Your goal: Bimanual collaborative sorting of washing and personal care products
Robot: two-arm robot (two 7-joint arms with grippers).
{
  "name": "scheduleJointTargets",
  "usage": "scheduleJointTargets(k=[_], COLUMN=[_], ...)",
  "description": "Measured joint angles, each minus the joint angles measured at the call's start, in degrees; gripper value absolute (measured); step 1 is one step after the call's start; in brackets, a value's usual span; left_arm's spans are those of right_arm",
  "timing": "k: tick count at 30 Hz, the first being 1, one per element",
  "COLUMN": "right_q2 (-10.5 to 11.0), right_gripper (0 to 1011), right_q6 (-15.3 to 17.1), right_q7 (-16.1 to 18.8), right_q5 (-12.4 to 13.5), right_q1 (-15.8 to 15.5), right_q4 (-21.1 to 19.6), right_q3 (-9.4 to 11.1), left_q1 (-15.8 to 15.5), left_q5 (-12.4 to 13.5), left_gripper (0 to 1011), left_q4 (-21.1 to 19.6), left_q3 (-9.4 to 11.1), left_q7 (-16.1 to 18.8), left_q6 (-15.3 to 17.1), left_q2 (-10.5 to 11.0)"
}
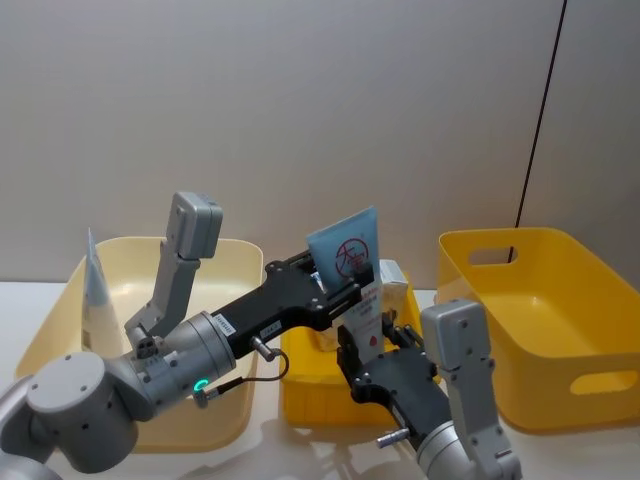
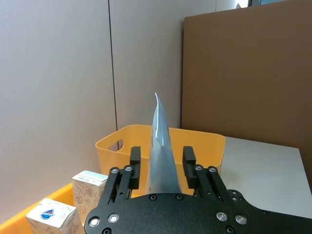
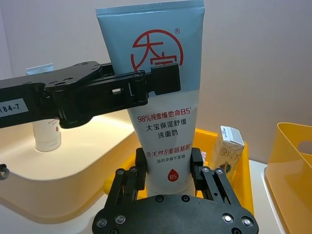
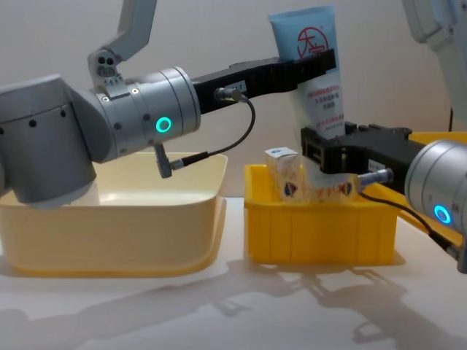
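Across the worktop (image 4: 219, 313) sit three bins: a cream bin (image 1: 245, 262) on the robot's left, a large yellow bin (image 1: 560, 245) on its right, and a small yellow bin (image 4: 321, 230) between. Above the middle one, both hands meet on one upright tube (image 1: 350, 245). The right hand (image 3: 168, 165) pinches its lower end. The left hand (image 2: 162, 156) straddles the upper part, spread, with slim gaps either side. This looks like a mid-air handover. Next, the left hand likely must clamp before the right lets go, then carry the tube to the cream bin, where another tube (image 1: 97, 290) stands. Two cartons (image 2: 90, 187) stand in the small bin.
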Motion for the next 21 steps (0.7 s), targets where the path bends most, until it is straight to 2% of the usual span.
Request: scheduleJointTargets(k=[1,2,9,10,12,13,17,21], right_q2=[-0.1,-0.1,-0.4,-0.4,-0.4,-0.5,-0.5,-0.4], right_gripper=[532,529,490,479,466,466,455,454], right_q6=[0.0,0.0,-0.4,-0.7,-1.0,-1.1,-2.1,-3.8], right_q7=[0.0,-0.1,-0.7,-0.9,-1.1,-1.2,-2.1,-3.4], right_q5=[0.0,-0.1,-0.6,-0.8,-1.0,-1.0,-1.6,-2.5], right_q1=[0.0,0.0,0.0,0.0,0.1,0.1,0.2,0.5], right_q4=[0.0,0.1,0.4,0.5,0.6,0.7,1.1,1.7], right_q3=[0.1,0.1,0.8,0.9,1.2,1.2,2.0,3.1], left_q1=[0.0,0.0,0.0,0.0,0.0,0.0,0.0,0.0], left_q5=[0.0,0.0,0.0,0.0,0.0,0.0,0.0,0.0], left_gripper=[502,583,763,822,852,911,1000,1003], left_q4=[0.0,0.0,0.0,0.0,0.0,0.0,0.0,0.0], left_q3=[0.0,0.0,0.0,0.0,0.0,0.0,0.0,0.0], left_q7=[0.0,0.0,0.0,0.0,0.0,0.0,0.0,0.0], left_q6=[0.0,0.0,0.0,0.0,0.0,0.0,0.0,0.0], left_q2=[0.0,0.0,0.0,0.0,0.0,0.0,0.0,0.0])
